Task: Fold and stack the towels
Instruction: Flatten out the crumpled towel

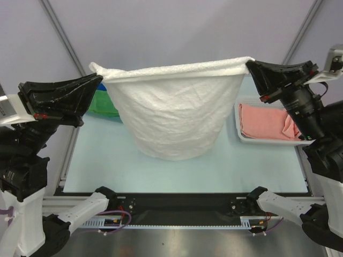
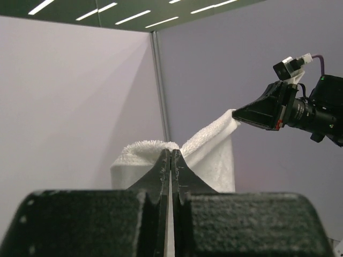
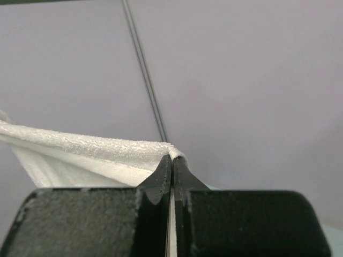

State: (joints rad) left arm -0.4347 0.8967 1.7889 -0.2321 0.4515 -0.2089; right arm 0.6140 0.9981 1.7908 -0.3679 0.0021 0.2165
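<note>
A white towel [image 1: 171, 115] hangs spread in the air between both arms, its lower edge hanging free above the pale green table [image 1: 107, 166]. My left gripper [image 1: 98, 81] is shut on its top left corner, and my right gripper [image 1: 249, 68] is shut on its top right corner. In the left wrist view the white towel [image 2: 214, 155] rises past the closed gripper [image 2: 171, 152] toward the right arm [image 2: 284, 110]. The right wrist view shows the towel's top hem [image 3: 96, 147] running left from the closed gripper [image 3: 172, 158]. A folded salmon pink towel [image 1: 268, 122] lies in a tray at the right.
The white tray [image 1: 239, 134] stands at the table's right edge. A green towel [image 1: 104, 104] and something blue [image 1: 101, 87] peek out behind the left gripper at the back left. Grey partition walls [image 1: 171, 32] close the back.
</note>
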